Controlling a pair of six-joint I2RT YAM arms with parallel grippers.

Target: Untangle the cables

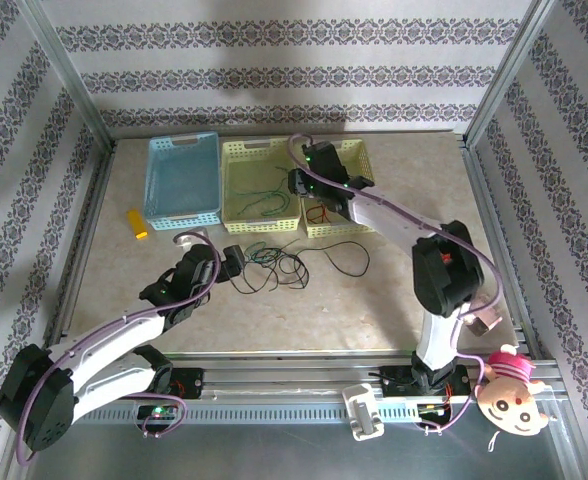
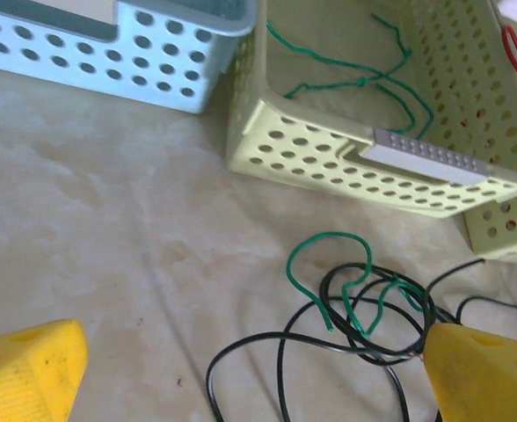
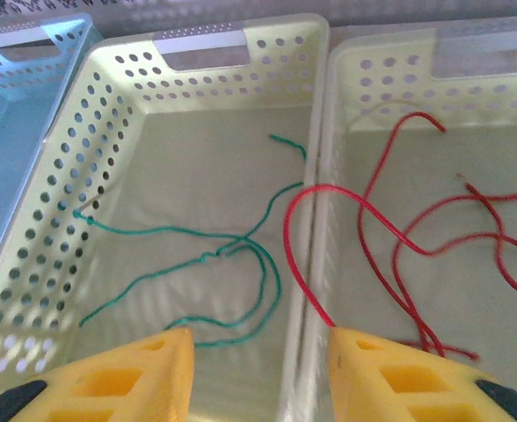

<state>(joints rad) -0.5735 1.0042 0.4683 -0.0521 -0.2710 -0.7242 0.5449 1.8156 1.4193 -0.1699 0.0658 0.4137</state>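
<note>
A tangle of black cable (image 2: 258, 343) and green cable (image 2: 329, 239) lies on the table (image 1: 374, 300) in front of the baskets; the tangle (image 1: 274, 265) reaches to my left gripper (image 1: 236, 262). That gripper (image 2: 254, 378) is open wide, and the tangle rests beside its right finger. More green cables (image 3: 179, 233) lie in the middle yellow basket (image 3: 91, 176). Red cables (image 3: 399, 237) lie in the right yellow basket (image 3: 390, 70). One red loop arches over the shared wall and runs to the right fingertip (image 3: 355, 347) of my open right gripper (image 3: 258, 347), which hovers over the wall.
A blue basket (image 1: 184, 140) stands left of the yellow ones. A small yellow object (image 1: 136, 223) lies on the table at the left. A doll head (image 1: 512, 395) hangs at the near right rail. Metal frame posts edge the table.
</note>
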